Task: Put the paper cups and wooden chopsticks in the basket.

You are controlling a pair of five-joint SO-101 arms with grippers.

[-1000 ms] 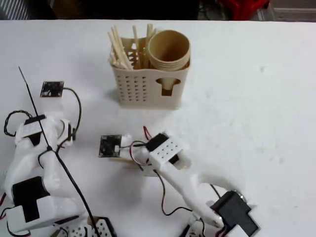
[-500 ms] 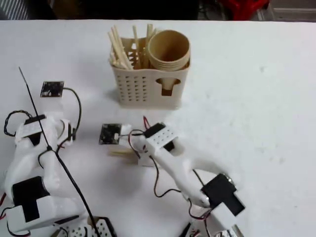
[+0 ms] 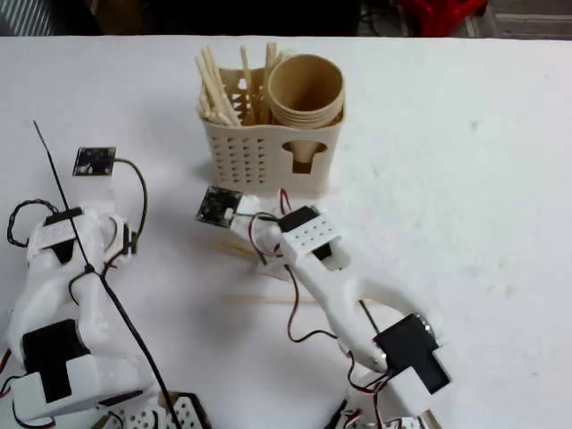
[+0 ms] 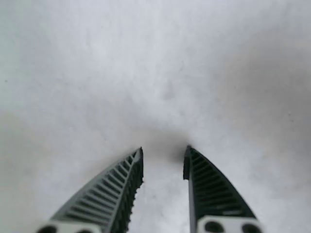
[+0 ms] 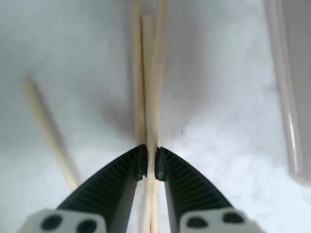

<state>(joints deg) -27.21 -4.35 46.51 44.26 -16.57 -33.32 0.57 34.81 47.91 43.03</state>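
The cream basket [image 3: 268, 161] stands at the back middle of the white table, holding a stack of paper cups [image 3: 306, 89] and several wooden chopsticks [image 3: 219, 85]. My right arm [image 3: 308, 237] is just in front of it. In the right wrist view my right gripper [image 5: 150, 162] is shut on a chopstick [image 5: 148, 73] that points away from it, close to the basket wall [image 5: 291, 87]. A loose chopstick [image 3: 268, 300] lies flat on the table beside that arm, seen also in the wrist view as chopstick [image 5: 48, 128]. My left gripper [image 4: 163, 155] is open over bare table.
The left arm [image 3: 58, 259] is folded at the front left with a black cable [image 3: 89, 268] running across it. Small black camera boards [image 3: 94, 162] sit on the arms. White table extends to the right of the basket.
My right arm has moved up toward the basket with a chopstick in its gripper, leaving a loose chopstick on the table. The left arm has kept still.
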